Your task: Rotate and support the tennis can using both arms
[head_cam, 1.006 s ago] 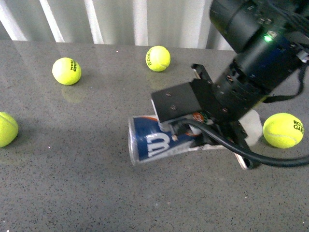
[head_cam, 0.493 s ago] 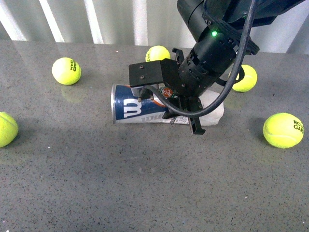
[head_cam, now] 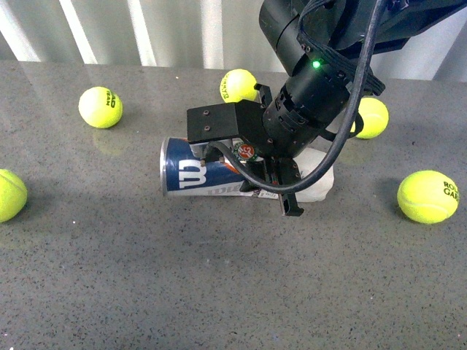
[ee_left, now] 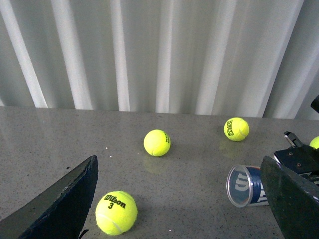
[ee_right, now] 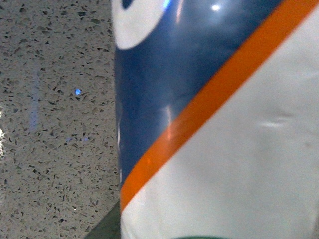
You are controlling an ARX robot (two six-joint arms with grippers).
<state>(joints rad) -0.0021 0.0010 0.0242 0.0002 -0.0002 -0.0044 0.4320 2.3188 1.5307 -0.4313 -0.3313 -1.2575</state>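
Note:
The tennis can point(head_cam: 191, 168) lies on its side on the grey table, held horizontal, its clear open end pointing left. My right gripper point(head_cam: 271, 164) is shut on the can's white-and-orange middle, and the black arm covers that half. The right wrist view is filled by the tennis can point(ee_right: 209, 124): navy, an orange stripe, white. My left gripper point(ee_left: 179, 209) stands open and empty; the tennis can point(ee_left: 244, 185) shows just inside one of its fingers point(ee_left: 294, 199), well beyond the tips. The left arm is out of the front view.
Yellow tennis balls lie around: back left point(head_cam: 101, 107), behind the can point(head_cam: 238, 84), behind the arm point(head_cam: 371, 117), right point(head_cam: 427, 196), left edge point(head_cam: 9, 195). A Wilson ball point(ee_left: 116, 212) sits near the left gripper's other finger. White corrugated wall at the back.
The right arm has carried the can left and away from the table's front, now level. The arm's body has swung toward the centre, uncovering a ball behind it.

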